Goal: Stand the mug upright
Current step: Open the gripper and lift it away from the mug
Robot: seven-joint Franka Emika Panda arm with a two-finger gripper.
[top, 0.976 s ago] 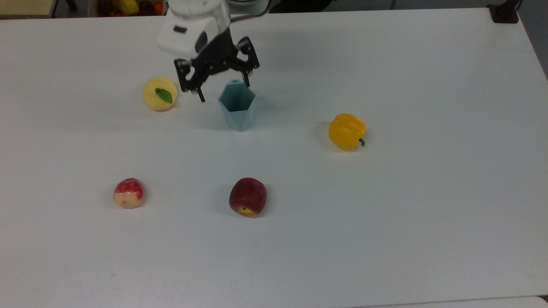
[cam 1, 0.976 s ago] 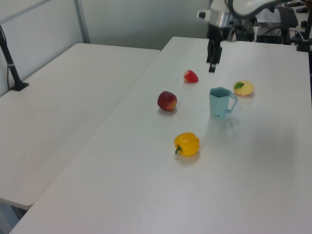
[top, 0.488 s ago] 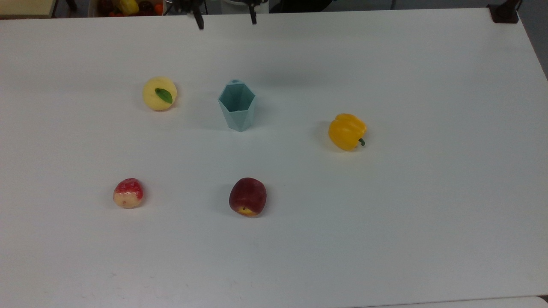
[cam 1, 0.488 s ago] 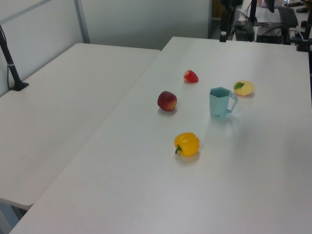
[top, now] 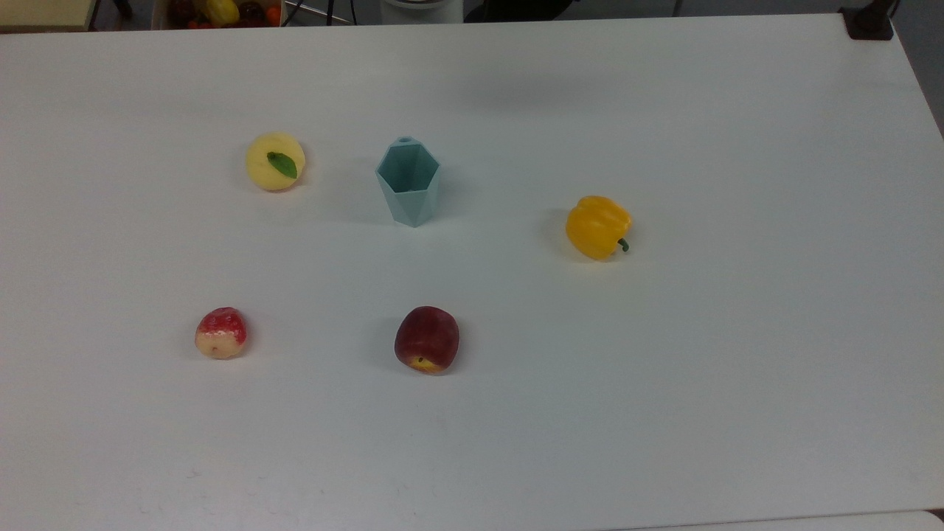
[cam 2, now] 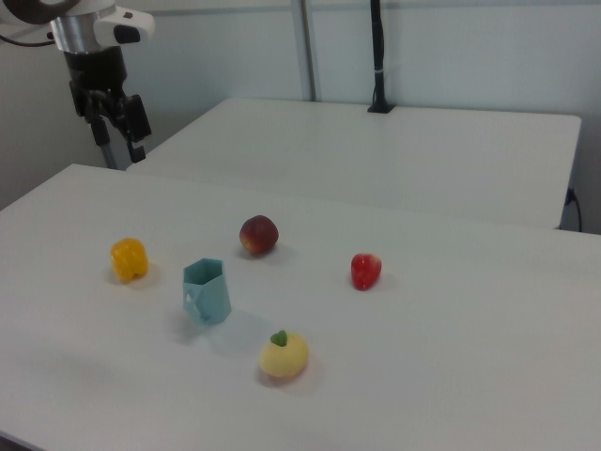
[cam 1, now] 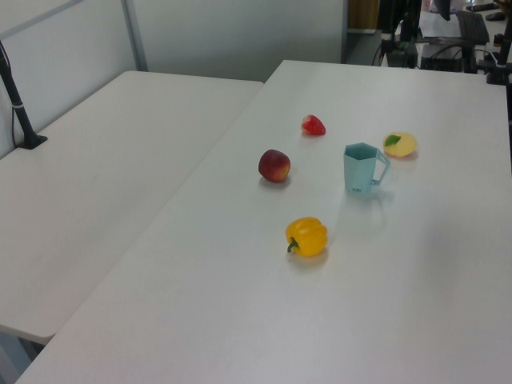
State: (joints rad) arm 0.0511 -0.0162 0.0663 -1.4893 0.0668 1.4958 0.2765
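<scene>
1. High above the desk's (cam 2: pixel 423 376) far left corner in the right view, the claw (cam 2: pixel 113 117) hung well away from every object; its fingers were wide apart.
2. The mug (top: pixel 408 181) (cam 1: pixel 361 168) (cam 2: pixel 207 292) stood upright with its open mouth up, in the middle of the desk's far half in the top view, touching nothing.
3. Its small handle (cam 1: pixel 383 168) pointed toward the yellow fruit with a green leaf (cam 1: pixel 400 145) (top: pixel 275 161) (cam 2: pixel 284 356) in the left view.
4. A yellow bell pepper (top: pixel 597 226) (cam 1: pixel 307 237) (cam 2: pixel 130 259) lay toward the top view's right edge of the desk, apart from the mug.
5. A dark red apple (top: pixel 427 339) (cam 1: pixel 274 166) (cam 2: pixel 258 234) and a strawberry (top: pixel 220 333) (cam 1: pixel 313 125) (cam 2: pixel 366 271) lay nearer the desk's near edge in the top view.
</scene>
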